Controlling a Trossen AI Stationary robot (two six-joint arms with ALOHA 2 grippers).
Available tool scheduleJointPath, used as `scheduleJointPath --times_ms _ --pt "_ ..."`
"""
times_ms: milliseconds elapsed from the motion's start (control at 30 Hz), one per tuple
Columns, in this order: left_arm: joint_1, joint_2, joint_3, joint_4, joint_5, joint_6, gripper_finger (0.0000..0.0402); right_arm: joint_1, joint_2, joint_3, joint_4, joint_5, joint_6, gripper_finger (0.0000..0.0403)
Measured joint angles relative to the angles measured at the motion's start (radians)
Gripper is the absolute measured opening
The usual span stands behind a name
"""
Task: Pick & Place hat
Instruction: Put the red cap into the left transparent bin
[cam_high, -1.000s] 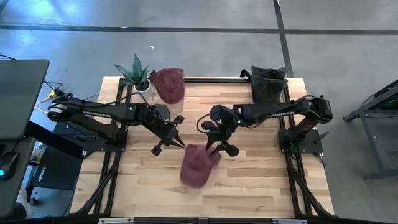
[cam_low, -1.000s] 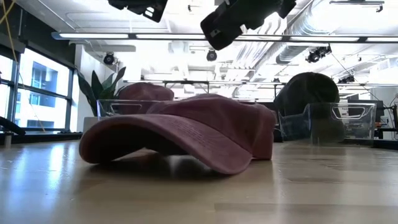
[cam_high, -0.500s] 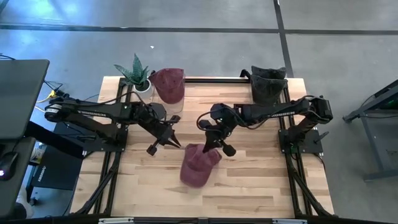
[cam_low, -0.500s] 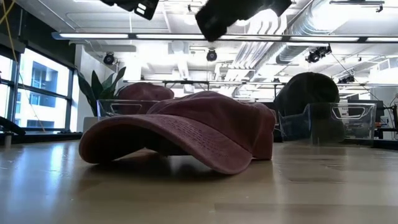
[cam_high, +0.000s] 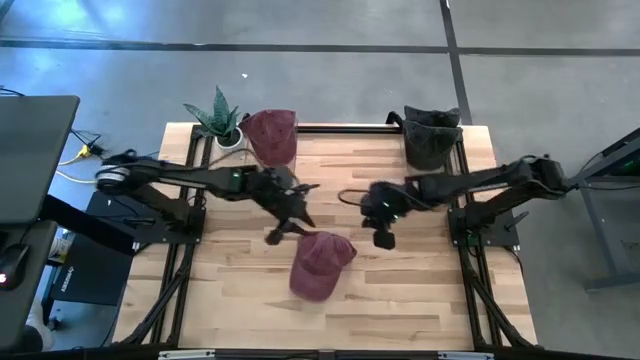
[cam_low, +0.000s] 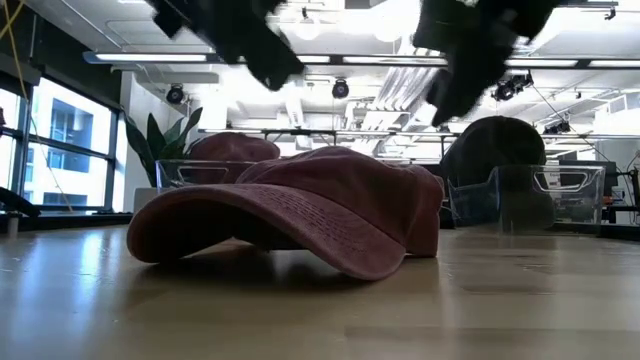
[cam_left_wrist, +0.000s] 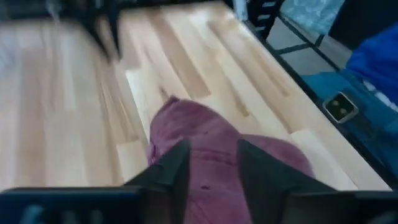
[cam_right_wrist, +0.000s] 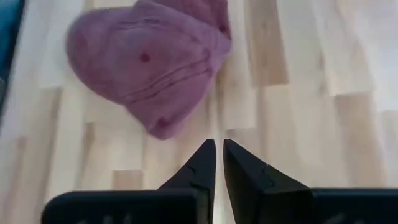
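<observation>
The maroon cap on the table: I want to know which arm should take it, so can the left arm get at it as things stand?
Probably yes. The left gripper hangs just beside the maroon cap, jaws apart, with nothing between them. The right gripper sits off to the other side, clear of that path.

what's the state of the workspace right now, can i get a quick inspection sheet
surface: wooden table, bare planks around the hat
job's things: maroon hat lying flat near the table's middle, held by neither claw; second maroon hat in a clear bin at the far left; dark hat in a clear bin at the far right
clutter: potted plant at the far left corner
grippers: left claw open, above the hat's far left edge; right claw nearly shut, empty, to the hat's right
cables: yellow and dark leads left of the table
surroundings: monitor at left, grey floor
</observation>
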Motion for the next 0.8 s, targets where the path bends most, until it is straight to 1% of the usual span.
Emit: scheduleJointPath --times_ms 100,200,267,333,433,567,633,700,800 --pt "0.031 0.115 0.001 0.125 0.008 -0.082 0.017 0.059 -0.088 -0.172 0.178 0.045 0.126 0.0019" --pt "0.074 0.206 0.001 0.179 0.02 -0.132 0.0209 0.125 -0.148 -0.334 0.403 0.125 0.197 0.0007" --pt "0.101 0.265 0.029 0.17 0.046 -0.136 0.0225 0.157 -0.168 -0.425 0.582 0.163 0.213 0.0002" --pt "0.123 0.312 0.05 0.112 0.085 -0.136 0.0231 0.17 -0.171 -0.499 0.751 0.179 0.198 0.0004" --pt "0.136 0.353 0.068 0.058 0.146 -0.133 0.0229 0.154 -0.171 -0.548 0.902 0.18 0.166 0.0013" --pt "0.124 0.376 0.068 0.011 0.165 -0.065 0.0212 0.14 -0.171 -0.552 0.954 0.179 0.164 0.003" --pt "0.117 0.374 0.068 -0.004 0.156 -0.024 0.0198 0.14 -0.171 -0.552 0.976 0.183 0.158 0.0042" --pt "0.104 0.373 0.07 -0.035 0.121 0.04 0.018 0.141 -0.171 -0.552 0.973 0.211 0.159 0.0057" --pt "0.097 0.373 0.068 -0.092 0.078 0.126 0.0146 0.14 -0.168 -0.552 0.932 0.231 0.245 0.009"
